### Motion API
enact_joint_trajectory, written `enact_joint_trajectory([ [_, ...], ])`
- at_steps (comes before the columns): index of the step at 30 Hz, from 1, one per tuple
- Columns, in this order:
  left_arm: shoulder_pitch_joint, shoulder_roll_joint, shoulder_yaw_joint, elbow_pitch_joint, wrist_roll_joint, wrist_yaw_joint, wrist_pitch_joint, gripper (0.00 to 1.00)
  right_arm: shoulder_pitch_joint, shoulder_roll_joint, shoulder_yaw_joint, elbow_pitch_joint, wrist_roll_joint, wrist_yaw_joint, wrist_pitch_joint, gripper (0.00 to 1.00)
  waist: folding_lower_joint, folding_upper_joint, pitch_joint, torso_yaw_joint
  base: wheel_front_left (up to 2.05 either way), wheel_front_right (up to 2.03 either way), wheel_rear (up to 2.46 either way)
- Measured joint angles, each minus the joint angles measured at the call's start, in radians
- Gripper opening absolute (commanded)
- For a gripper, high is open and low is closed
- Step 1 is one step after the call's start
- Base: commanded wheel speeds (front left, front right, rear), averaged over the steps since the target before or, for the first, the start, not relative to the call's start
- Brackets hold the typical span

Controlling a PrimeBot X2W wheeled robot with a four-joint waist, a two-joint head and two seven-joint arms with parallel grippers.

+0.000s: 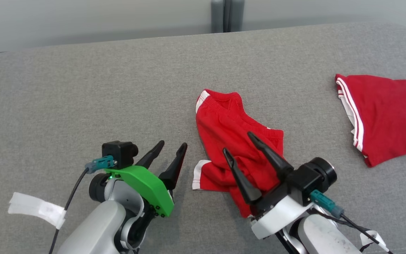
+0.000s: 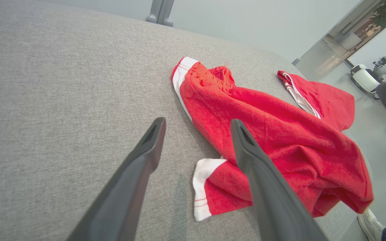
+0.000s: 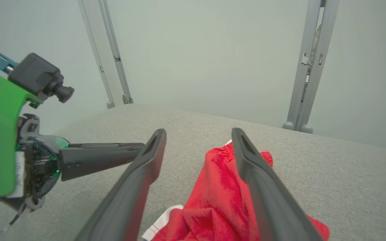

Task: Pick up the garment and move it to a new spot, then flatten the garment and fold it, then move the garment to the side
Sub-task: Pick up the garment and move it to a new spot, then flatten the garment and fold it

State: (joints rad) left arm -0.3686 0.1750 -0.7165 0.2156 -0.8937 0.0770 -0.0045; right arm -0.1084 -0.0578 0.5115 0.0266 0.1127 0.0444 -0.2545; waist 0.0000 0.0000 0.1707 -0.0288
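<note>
Left pincer: two long, dark, tapered fingers under a bright green curved cover, small black screws along its lower edge. Behind it a black boxy camera, teal connector, black cable, white tape tag, pale grey rounded forearm. Right pincer: same dark fingers, white wrist shell, black round-fronted camera, second teal plug, thin black lead with a small white label

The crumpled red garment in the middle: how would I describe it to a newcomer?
Start from the wide grey cushioned surface. Two red garments with white trim lie on it; the crumpled red garment sits near the middle. Unlike the flat red garment at the right edge, it is bunched and wrinkled.
</note>
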Motion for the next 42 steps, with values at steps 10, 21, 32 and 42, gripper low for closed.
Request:
enact_joint_trajectory([
  [10,0.049,0.036,0.103,0.012,0.029,0.025,-0.124,1.0,0.01,0.0,0.108,0.235,-0.013,0.04,0.084,1.0,0.0,0.0,-0.042,0.12,0.0,0.0,0.0],
  [21,0.094,0.03,0.136,-0.014,0.025,0.029,-0.166,1.0,-0.075,-0.002,0.097,0.412,-0.028,0.033,0.219,1.0,0.0,0.0,-0.075,0.229,0.0,0.0,0.0],
  [32,0.134,0.038,0.169,-0.028,0.024,0.038,-0.183,1.0,-0.153,0.0,0.116,0.534,-0.061,0.026,0.381,0.69,0.0,0.0,-0.072,0.264,0.0,0.0,0.0],
  [42,0.156,0.056,0.199,-0.038,0.024,0.039,-0.19,1.0,-0.192,-0.002,0.129,0.549,-0.041,0.019,0.414,0.0,0.0,0.0,-0.073,0.247,0.0,0.0,0.0],
])
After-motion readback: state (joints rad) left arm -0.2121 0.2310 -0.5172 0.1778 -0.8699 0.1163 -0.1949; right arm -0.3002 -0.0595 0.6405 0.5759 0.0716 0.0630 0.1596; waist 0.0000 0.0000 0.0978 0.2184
